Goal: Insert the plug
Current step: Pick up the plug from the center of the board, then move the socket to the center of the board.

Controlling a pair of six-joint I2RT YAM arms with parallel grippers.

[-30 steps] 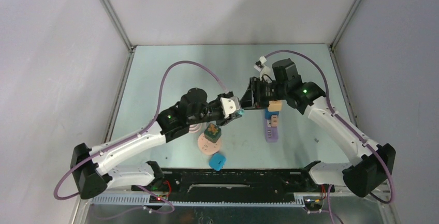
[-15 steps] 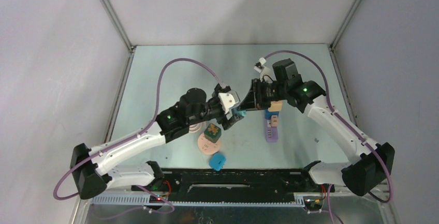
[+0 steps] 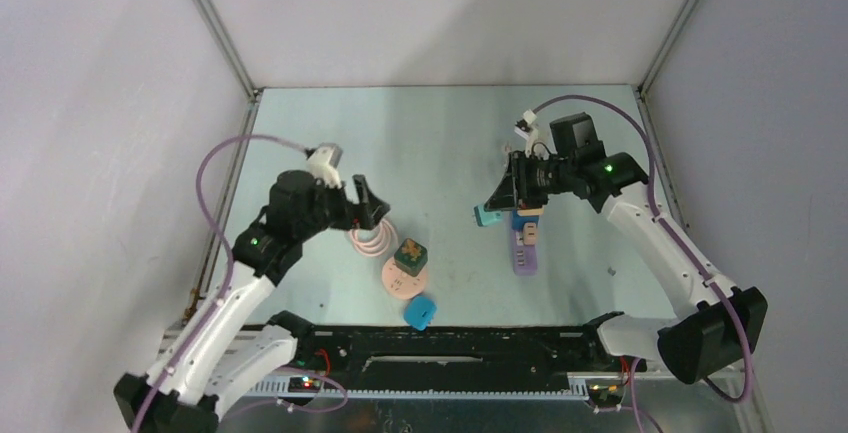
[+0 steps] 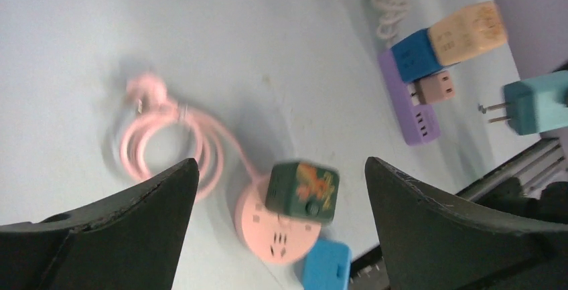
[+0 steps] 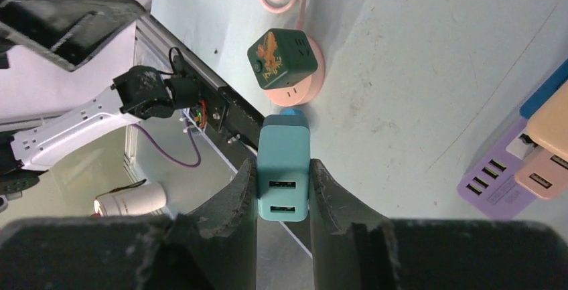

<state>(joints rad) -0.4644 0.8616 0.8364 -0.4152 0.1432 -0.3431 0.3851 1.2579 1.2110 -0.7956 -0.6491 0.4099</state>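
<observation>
The plug [image 3: 488, 216] is a teal block charger with two metal prongs. My right gripper [image 3: 498, 209] is shut on it and holds it above the table, left of the purple power strip [image 3: 525, 256]. In the right wrist view the plug [image 5: 283, 169] sits pinched between both fingers of the gripper [image 5: 283, 164], its two USB ports facing the camera. My left gripper [image 3: 372, 209] hangs open and empty above the pink cable coil [image 3: 367, 241]. In the left wrist view the gripper [image 4: 281, 163] is spread wide, and the plug [image 4: 539, 106] shows at the far right, prongs pointing left.
A round pink socket [image 3: 405, 279] carries a dark green cube adapter [image 3: 410, 253]. A blue adapter [image 3: 421, 310] lies in front of it. The purple strip [image 4: 408, 102] holds a blue, a beige and a small pink adapter. A white coiled cable [image 3: 512, 138] lies at the back.
My left gripper opened, let go of the plug and swung back left over the pink coil. My right gripper closed on the plug and drew it slightly right.
</observation>
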